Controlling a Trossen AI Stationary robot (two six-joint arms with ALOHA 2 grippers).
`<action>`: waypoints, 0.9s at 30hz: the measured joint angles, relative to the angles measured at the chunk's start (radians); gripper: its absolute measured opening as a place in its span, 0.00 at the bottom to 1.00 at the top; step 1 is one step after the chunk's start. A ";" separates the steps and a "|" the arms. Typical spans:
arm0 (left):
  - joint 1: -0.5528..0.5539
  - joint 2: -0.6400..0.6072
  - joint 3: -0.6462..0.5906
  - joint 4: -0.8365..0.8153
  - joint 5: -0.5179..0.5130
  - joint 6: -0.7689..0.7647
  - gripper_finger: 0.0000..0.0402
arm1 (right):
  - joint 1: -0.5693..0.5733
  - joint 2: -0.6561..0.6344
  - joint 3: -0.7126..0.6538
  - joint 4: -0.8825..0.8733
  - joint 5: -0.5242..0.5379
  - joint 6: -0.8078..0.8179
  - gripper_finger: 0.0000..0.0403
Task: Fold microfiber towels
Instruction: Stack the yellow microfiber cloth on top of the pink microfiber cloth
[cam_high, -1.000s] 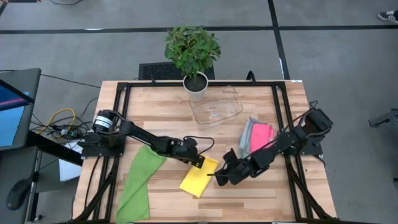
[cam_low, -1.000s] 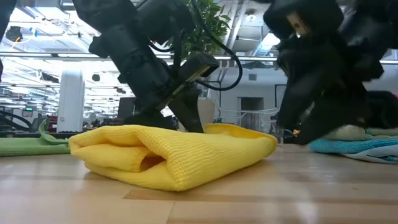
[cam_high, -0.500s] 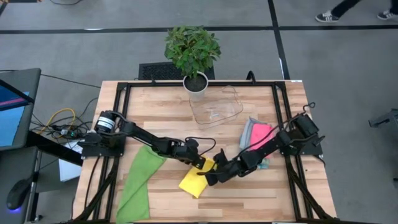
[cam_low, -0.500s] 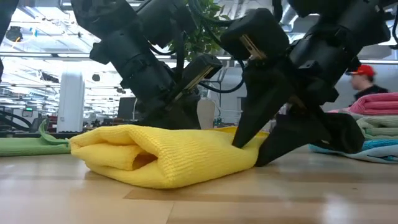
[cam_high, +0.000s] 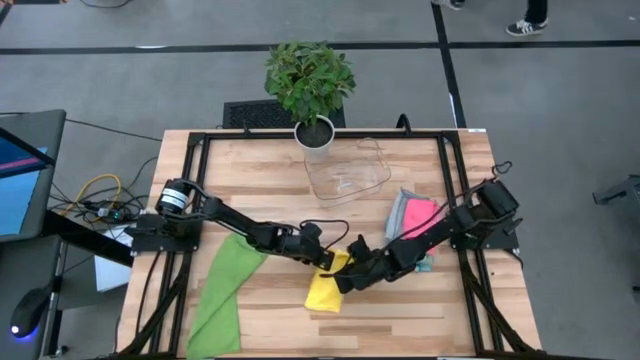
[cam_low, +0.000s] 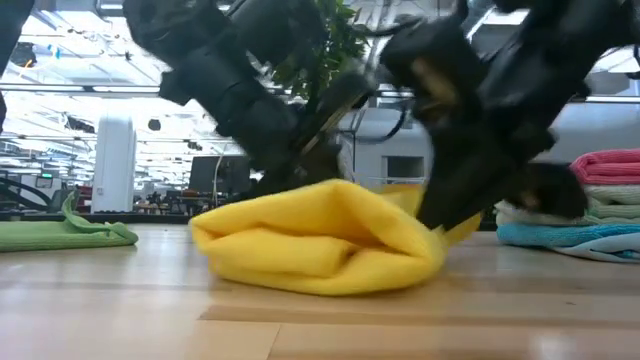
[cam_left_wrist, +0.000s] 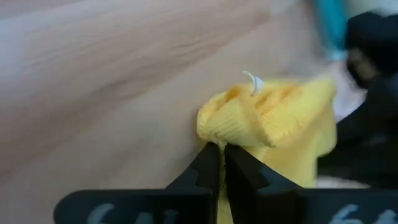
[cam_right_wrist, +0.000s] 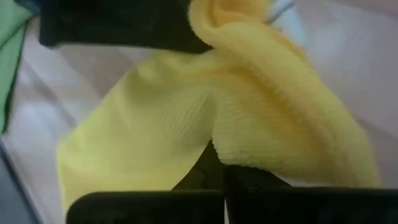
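A bunched towel (cam_high: 325, 291) lies near the middle of the tabletop's (cam_high: 250, 165) front edge. The left claw (cam_high: 323, 266) and the right claw (cam_high: 345, 279) meet at that towel's rear edge, one from each side. Another towel (cam_high: 222, 292) lies flat toward the front left corner. A stack of towels (cam_high: 413, 222) sits near the right edge. A tray (cam_high: 347, 173) stands behind the centre, and a potted plant (cam_high: 311, 90) stands at the middle of the rear edge, just beside the tray.

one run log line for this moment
left gripper: shut on yellow towel | right gripper: shut on yellow towel | step: folding
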 joint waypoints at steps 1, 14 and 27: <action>0.000 0.002 0.012 0.016 0.010 0.004 0.00 | 0.011 -0.014 0.001 -0.009 0.004 0.009 0.03; 0.026 -0.003 0.213 0.019 -0.033 0.095 0.00 | 0.174 -0.341 0.002 -0.510 0.176 0.215 0.02; 0.188 0.036 0.465 -0.067 -0.011 0.231 0.00 | 0.194 -0.683 0.003 -0.980 0.215 0.247 0.03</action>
